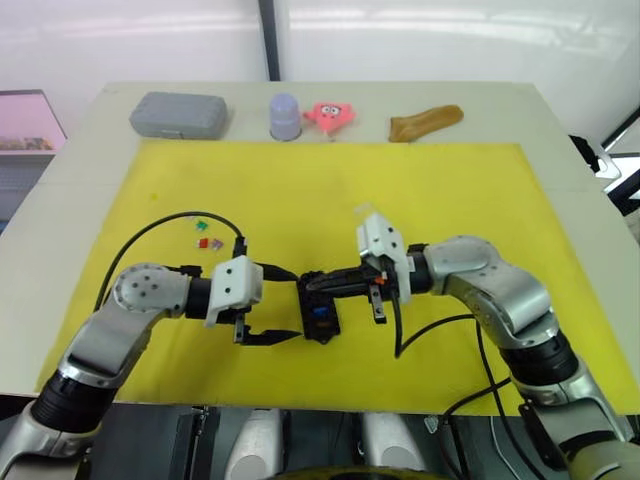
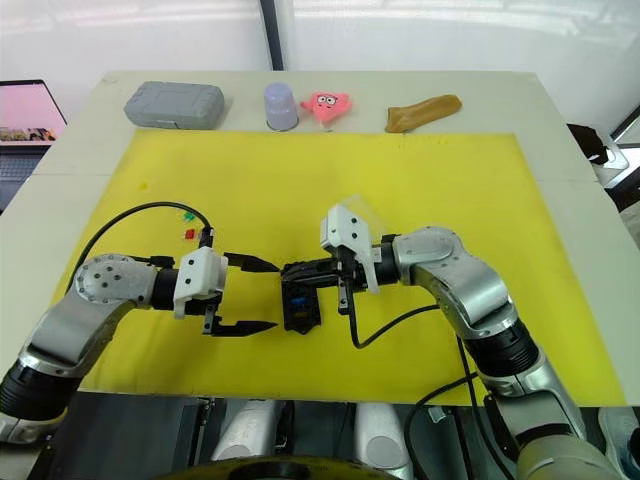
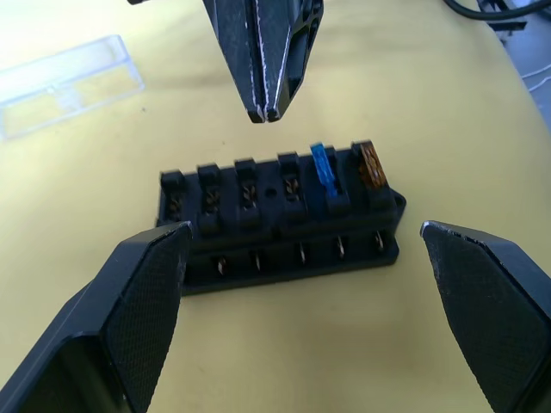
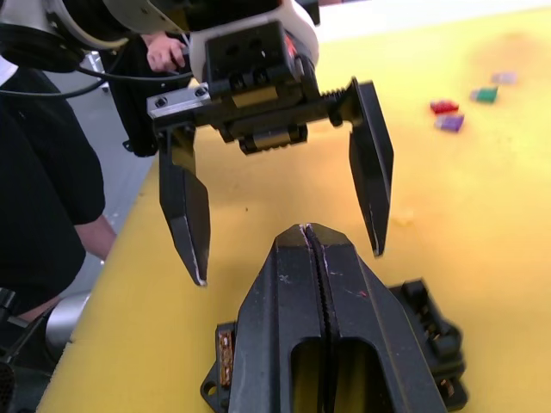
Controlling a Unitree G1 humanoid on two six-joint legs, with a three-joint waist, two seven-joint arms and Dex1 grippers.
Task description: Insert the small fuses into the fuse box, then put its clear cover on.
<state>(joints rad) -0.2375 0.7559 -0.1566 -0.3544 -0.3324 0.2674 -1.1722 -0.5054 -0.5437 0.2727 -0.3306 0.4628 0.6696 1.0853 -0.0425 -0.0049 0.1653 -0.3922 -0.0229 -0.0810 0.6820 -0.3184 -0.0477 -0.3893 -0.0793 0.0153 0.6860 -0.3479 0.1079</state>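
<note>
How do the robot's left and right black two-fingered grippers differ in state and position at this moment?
The left gripper is open, fingers spread wide beside the black fuse box; the right gripper is shut, tips pressed together with nothing seen between them. The left sits beside the box's long side; the right hangs above its slots. Both point toward the box.

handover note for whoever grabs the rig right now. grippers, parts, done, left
Left gripper: open, empty, beside the small black slotted fuse box.
Right gripper: shut, tips over the box; whether it holds anything cannot be told.
Black box lies on the yellow mat between the grippers.
Done: a blue fuse and an orange-brown fuse sit in the two end slots.
Left: four slots are empty. Loose red, green and purple fuses lie on the mat by the left arm. The clear rectangular plastic cover lies off the box, on the mat.
</note>
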